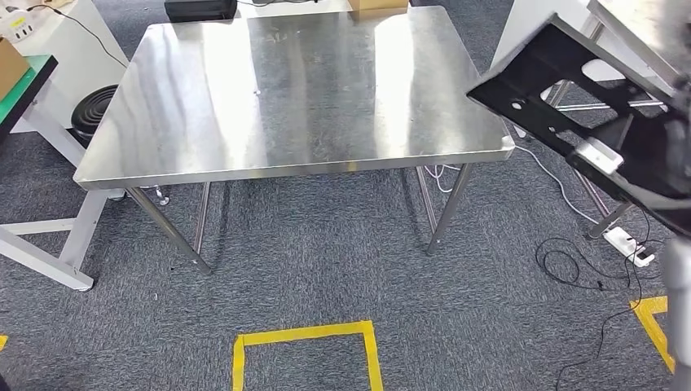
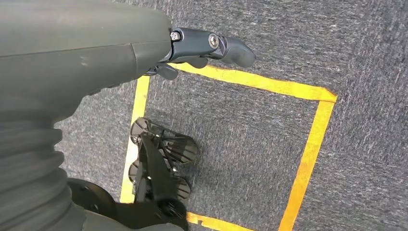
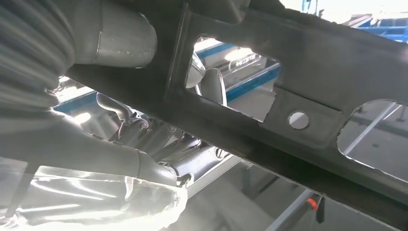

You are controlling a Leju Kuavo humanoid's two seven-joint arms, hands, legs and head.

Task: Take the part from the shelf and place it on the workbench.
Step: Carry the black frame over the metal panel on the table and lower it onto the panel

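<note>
While the right hand (image 3: 144,144) grips the part (image 1: 570,106), a flat black plate with cut-out windows and round holes, the plate hangs tilted in the air, just beyond the bench's right edge and at about the height of the top. In the right wrist view the thumb lies on one side of the plate and the darker fingers (image 3: 211,86) show through a window on the other side, so the plate sits between them. The plate's lowest corner is near the bench's (image 1: 293,90) front right corner but does not touch it.

The left hand (image 2: 207,48) hangs low over the carpet (image 2: 365,72), holding nothing, with its fingers a little bent and apart.

The bench is a steel table with a bare shining top; its front edge runs across the head view, and its thin legs stand on the grey carpet. In front of the bench, a yellow tape square (image 1: 305,346) marks the floor, and the carpet between this square and the bench legs is open. To the right of the bench, white and black cables (image 1: 587,261) and a power strip (image 1: 629,244) lie on the floor. To the left of the bench stands a white frame (image 1: 57,236), close to its left legs.
</note>
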